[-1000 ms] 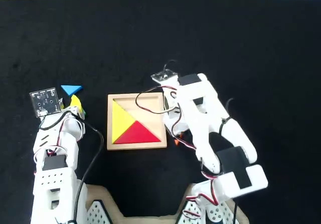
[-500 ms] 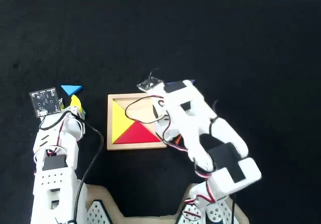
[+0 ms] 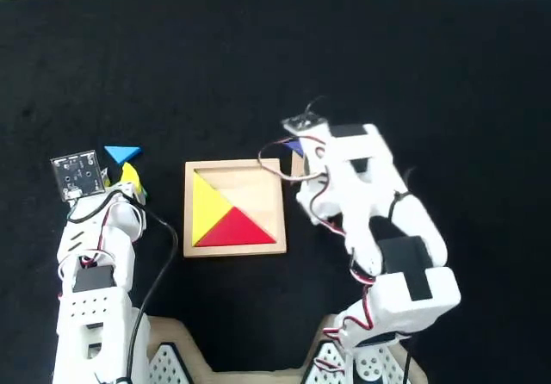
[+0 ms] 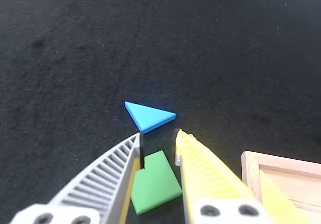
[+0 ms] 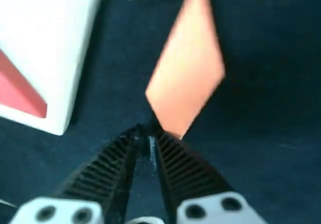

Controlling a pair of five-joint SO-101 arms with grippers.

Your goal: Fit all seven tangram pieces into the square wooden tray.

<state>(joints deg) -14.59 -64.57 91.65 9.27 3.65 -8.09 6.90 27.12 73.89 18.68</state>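
Black cloth covers the counter (image 3: pixel 430 65), with the square wooden tray (image 3: pixel 233 164) near its middle. Two pieces are seated in it: a yellow triangle (image 3: pixel 207 205) and a red triangle (image 3: pixel 238 227), meeting along one edge. The far and right-hand part of the tray floor is bare wood, so most of the fitting appears outstanding.

Left tool (image 4: pixel 158 136): fingers slightly apart, above a green square (image 4: pixel 154 181) that lies flat on the cloth. This arm is idle, held well above the cloth. A blue triangle (image 4: pixel 149 116) lies just beyond the fingertips, apart from the square, so forward travel is tight.

Right tool (image 5: pixel 149 136): fingers together with nothing between them, tips at one corner of an orange parallelogram (image 5: pixel 185 78). That suits a push, not a grip. The piece lies flat near the tray's outer corner, with open cloth on its other sides
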